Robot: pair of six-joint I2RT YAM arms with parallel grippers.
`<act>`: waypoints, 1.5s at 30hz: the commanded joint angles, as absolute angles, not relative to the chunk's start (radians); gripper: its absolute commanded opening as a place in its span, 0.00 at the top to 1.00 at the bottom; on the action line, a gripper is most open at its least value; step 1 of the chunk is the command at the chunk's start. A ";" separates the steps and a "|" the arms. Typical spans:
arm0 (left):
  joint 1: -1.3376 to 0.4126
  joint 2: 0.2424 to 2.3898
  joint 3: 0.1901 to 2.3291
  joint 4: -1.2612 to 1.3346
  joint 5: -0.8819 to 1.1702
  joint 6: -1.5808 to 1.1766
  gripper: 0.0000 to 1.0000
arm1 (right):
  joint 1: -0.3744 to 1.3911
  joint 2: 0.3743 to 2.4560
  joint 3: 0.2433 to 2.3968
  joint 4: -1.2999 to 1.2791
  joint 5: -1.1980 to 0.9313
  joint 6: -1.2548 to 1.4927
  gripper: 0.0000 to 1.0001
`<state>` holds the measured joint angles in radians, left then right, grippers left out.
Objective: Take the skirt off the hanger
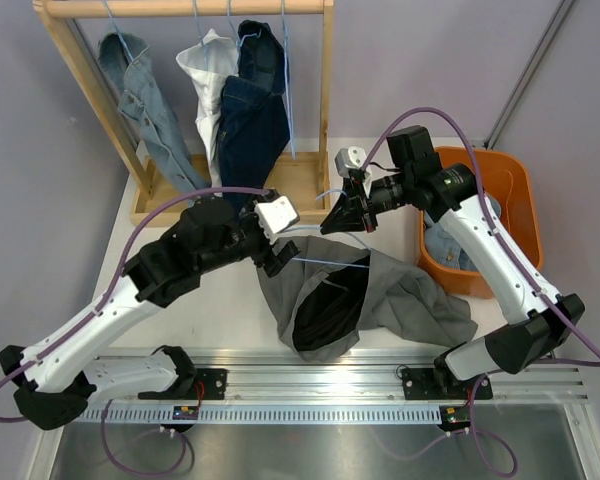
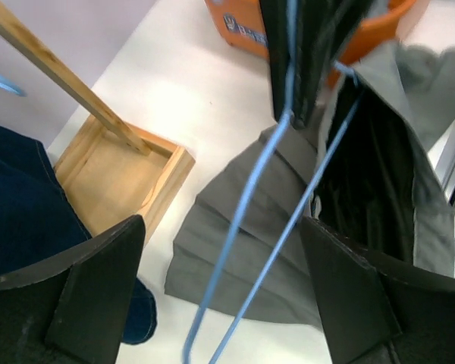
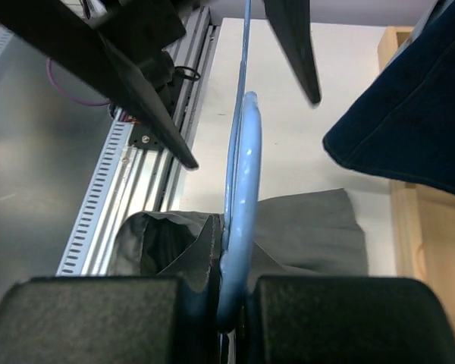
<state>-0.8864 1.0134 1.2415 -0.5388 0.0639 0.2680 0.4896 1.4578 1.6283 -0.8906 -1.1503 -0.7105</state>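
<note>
The grey skirt [image 1: 380, 300] lies bunched on the table, its dark waist opening facing the near edge. A blue wire hanger [image 1: 332, 263] still runs into it. My right gripper [image 1: 348, 215] is shut on the hanger [image 3: 239, 220] and holds it upright over the skirt [image 3: 318, 227]. My left gripper [image 1: 277, 252] is open. In the left wrist view its fingers [image 2: 83, 296] stand either side of the hanger's wires [image 2: 246, 212] without touching them, well above the skirt's pleats [image 2: 227, 258].
An orange bin [image 1: 490, 215] with clothes stands at the right. A wooden rack [image 1: 180, 10] at the back holds jeans [image 1: 250, 120], a white garment and other hangers; its base tray [image 2: 121, 178] lies close to my left gripper. A metal rail [image 1: 320, 385] runs along the near edge.
</note>
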 commanded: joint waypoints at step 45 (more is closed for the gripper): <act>-0.578 0.844 1.289 -0.551 0.314 0.186 1.00 | 0.494 1.453 1.430 -0.709 -1.285 -0.618 0.30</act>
